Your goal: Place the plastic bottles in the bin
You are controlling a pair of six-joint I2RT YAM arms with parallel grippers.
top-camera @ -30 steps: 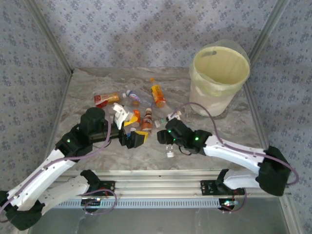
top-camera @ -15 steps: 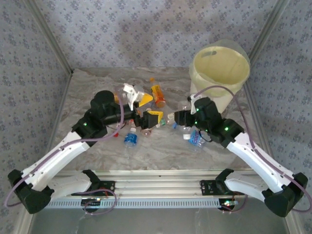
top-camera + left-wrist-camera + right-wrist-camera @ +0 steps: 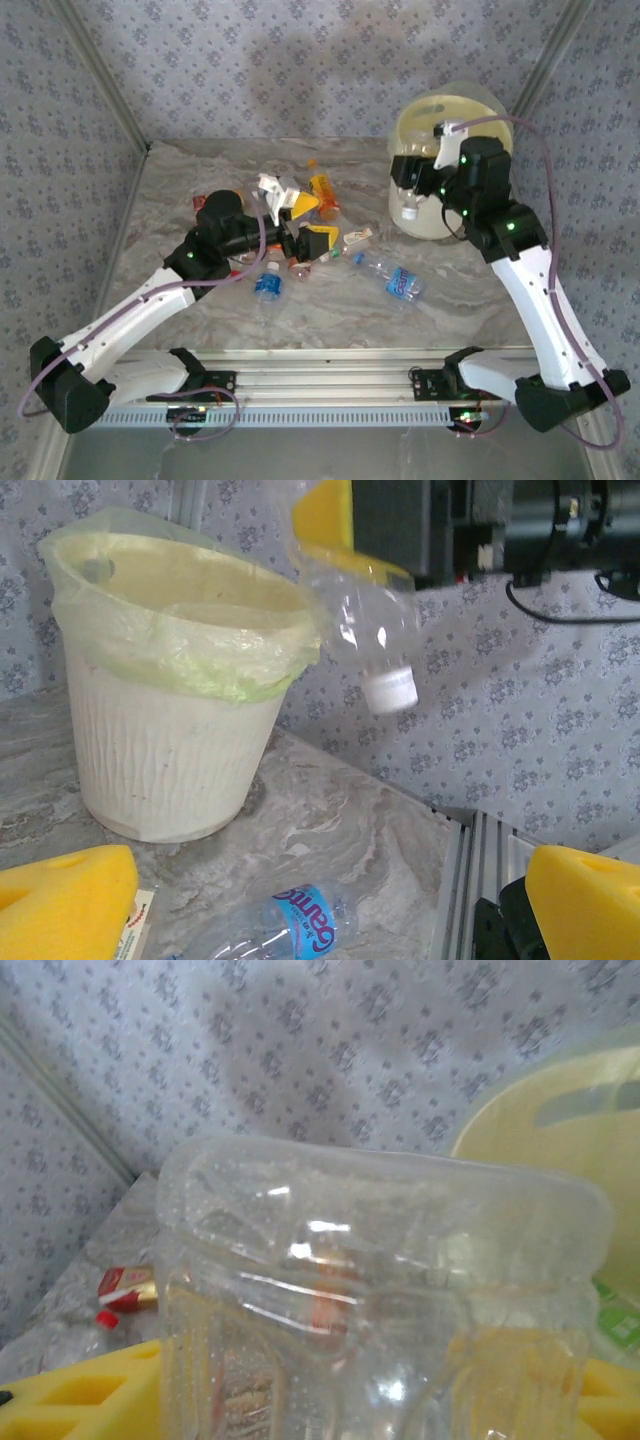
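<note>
The right fingers [image 3: 325, 515] grip a clear bottle [image 3: 362, 630], white cap down, near the bin [image 3: 160, 760]. The left fingers [image 3: 318, 240] are spread open high above loose bottles [image 3: 267, 283] on the tabletop [image 3: 330, 320].

A robot test booth in a lab; a marble-patterned table [image 3: 330, 300] fills the middle; flower-patterned walls [image 3: 300, 70] close it in at 9, 12 and 3 o'clock, framed by bare metal posts [image 3: 103, 80]; a metal rail [image 3: 320, 382] at 6 o'clock carries two robot arms [image 3: 130, 315] and loose cables [image 3: 200, 410].
</note>
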